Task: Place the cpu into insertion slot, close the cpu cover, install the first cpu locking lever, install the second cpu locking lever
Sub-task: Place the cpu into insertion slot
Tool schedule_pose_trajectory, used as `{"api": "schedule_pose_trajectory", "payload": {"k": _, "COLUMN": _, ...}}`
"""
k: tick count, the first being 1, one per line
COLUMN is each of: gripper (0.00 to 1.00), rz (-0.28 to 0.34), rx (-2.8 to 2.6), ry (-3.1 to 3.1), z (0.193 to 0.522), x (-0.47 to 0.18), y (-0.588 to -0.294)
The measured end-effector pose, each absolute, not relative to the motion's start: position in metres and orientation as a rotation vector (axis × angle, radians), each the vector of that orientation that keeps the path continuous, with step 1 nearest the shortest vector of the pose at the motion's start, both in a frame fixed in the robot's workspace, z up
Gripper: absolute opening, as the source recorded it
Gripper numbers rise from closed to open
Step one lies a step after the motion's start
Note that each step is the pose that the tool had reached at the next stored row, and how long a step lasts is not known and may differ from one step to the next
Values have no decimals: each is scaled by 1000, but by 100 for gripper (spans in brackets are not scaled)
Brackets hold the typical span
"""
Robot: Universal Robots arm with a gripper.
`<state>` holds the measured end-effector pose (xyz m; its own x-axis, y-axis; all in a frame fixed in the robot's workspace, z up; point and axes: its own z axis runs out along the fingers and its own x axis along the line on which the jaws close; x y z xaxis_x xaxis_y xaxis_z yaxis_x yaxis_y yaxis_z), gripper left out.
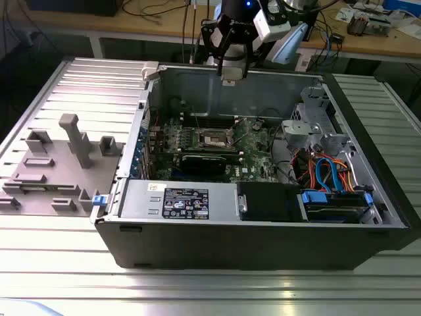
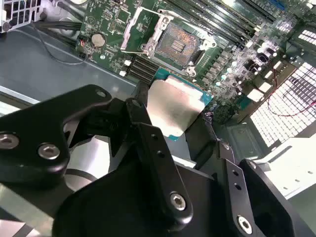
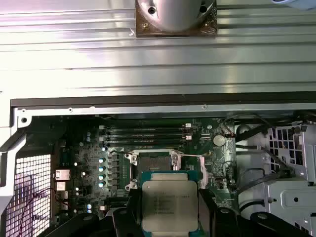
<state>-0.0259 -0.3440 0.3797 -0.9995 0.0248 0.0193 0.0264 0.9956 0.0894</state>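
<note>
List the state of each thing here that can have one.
gripper: shut on the cpu.
cpu: held clear of the insertion slot, not seated.
insertion slot: empty, contacts exposed.
cpu cover: swung open.
computer case: side open.

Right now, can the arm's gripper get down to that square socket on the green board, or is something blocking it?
Probably yes. The gripper, shut on the cpu, hangs over the case; the insertion slot lies bare, its cpu cover apparently swung back, nothing between.
</note>
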Motion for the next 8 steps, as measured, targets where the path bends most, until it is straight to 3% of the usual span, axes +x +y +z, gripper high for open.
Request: {"api": "schedule_pose_trajectory", "payload": {"k": 8, "gripper": 54, "rz": -141, "rx": -117, "ry": -3120, "z": 380, "x": -26, "y": -344}}
